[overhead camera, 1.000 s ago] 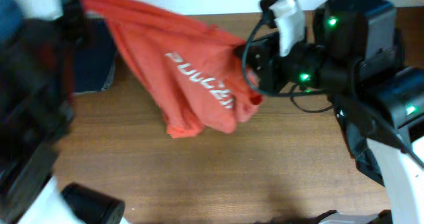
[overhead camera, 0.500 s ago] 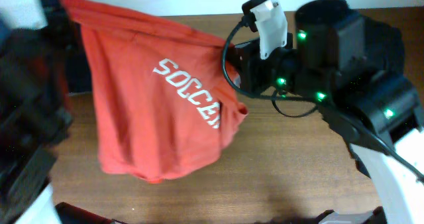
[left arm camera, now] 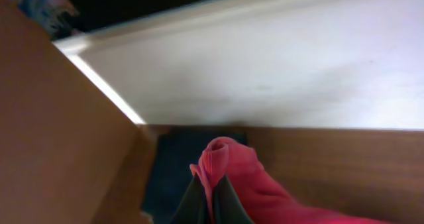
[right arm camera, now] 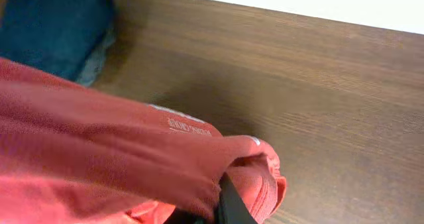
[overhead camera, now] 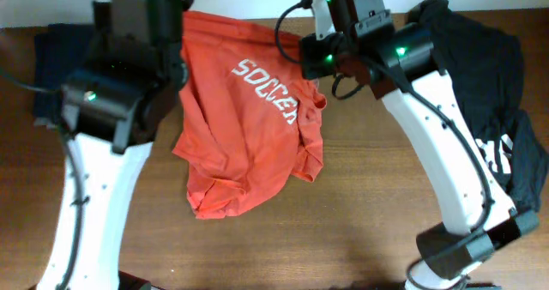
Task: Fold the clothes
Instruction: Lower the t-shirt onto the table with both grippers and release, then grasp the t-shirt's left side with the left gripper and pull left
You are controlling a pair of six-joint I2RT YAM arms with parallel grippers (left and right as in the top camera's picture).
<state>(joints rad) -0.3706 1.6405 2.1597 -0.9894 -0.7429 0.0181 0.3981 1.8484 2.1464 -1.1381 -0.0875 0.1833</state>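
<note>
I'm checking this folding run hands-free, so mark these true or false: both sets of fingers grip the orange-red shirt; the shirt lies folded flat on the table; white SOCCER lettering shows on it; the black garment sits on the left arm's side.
1. The left fingers and right fingers each pinch the orange-red shirt. True.
2. The shirt lies folded flat on the table. False: it hangs crumpled and unfolded between the two arms.
3. White SOCCER lettering shows on it. True.
4. The black garment sits on the left arm's side. False: it lies by the right arm; a navy-blue garment is on the left.
</note>
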